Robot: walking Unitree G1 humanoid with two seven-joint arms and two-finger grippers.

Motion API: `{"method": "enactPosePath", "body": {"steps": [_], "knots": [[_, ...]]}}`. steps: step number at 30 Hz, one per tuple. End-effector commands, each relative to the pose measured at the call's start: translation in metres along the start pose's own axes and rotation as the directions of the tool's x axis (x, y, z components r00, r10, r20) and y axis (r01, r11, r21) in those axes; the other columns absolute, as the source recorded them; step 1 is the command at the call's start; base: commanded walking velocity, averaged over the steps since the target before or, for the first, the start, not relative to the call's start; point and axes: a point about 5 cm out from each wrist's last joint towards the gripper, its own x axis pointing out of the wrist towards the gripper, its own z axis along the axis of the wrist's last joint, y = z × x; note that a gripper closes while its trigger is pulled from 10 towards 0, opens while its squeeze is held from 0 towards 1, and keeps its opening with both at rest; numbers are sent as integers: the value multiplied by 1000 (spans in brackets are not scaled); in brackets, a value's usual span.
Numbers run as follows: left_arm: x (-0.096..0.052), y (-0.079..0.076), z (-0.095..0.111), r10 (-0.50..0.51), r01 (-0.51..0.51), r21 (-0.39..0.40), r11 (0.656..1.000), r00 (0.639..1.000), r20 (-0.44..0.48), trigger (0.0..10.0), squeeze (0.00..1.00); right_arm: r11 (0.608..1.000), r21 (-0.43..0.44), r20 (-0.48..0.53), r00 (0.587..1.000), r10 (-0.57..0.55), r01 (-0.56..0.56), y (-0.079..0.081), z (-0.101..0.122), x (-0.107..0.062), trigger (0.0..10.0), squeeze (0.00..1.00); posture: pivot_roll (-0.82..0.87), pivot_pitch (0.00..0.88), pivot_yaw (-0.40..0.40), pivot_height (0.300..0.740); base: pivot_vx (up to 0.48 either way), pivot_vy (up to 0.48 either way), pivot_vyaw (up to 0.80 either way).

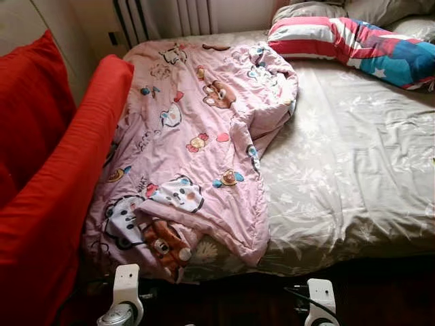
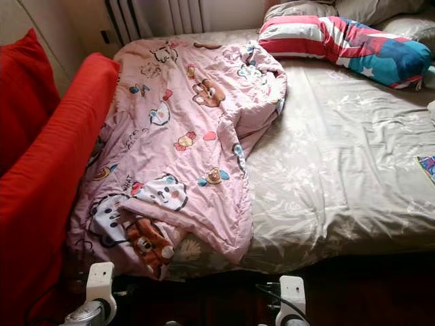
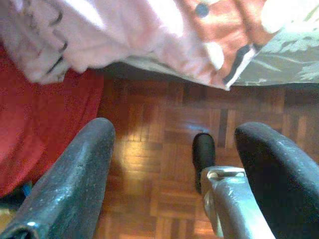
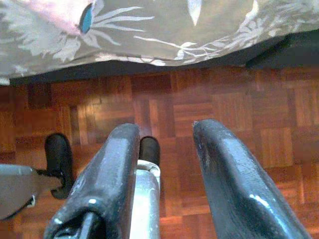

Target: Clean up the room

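Pink blanket (image 1: 197,149) lies bunched on left half of bed (image 1: 353,170), corner hanging over front edge, so needs straightening; striped pillow (image 1: 353,41) at far right corner; left gripper (image 3: 169,174) and right gripper (image 4: 164,169) both spread, empty, low over wooden floor (image 4: 239,114) by front edge

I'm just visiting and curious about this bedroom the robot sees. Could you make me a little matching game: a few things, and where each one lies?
Things:
1. pink cartoon quilt
2. striped pillow
3. red sofa
4. parquet floor

Places:
A. beside the bed, on the robot's left
B. under the bed's edge
C. at the head of the bed
D. rumpled over the bed's left half

Pairs: 1-D, 2-C, 3-A, 4-B
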Motion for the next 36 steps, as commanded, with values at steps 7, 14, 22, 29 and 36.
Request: {"method": "enactPosePath", "body": {"steps": [7,14,22,29,36], "knots": [[-3,4,-12,9,-9,1,1000,999,-34,10000,0,1000,1,-20,1000,7,-7,4,-6,-1,10000,0,10,188,57,740,0,0,800],[-3,3,-12,6,-6,1,1000,999,-35,10000,0,1000,25,-14,1000,0,1,2,-6,-1,10000,0,8,189,53,740,0,0,229],[-3,2,-12,-1,1,-4,1000,999,-35,10000,0,1000,29,10,1000,6,-6,-1,-2,-1,10000,0,7,189,51,740,0,0,0],[-3,1,-12,-4,4,-8,1000,999,-34,10000,0,1000,1,38,999,23,-23,0,4,0,10000,0,5,187,47,740,242,0,425],[-3,1,-12,-5,4,-11,1000,999,-33,10000,0,999,13,36,999,29,-30,2,3,0,10000,0,7,184,45,740,299,0,114]]}}
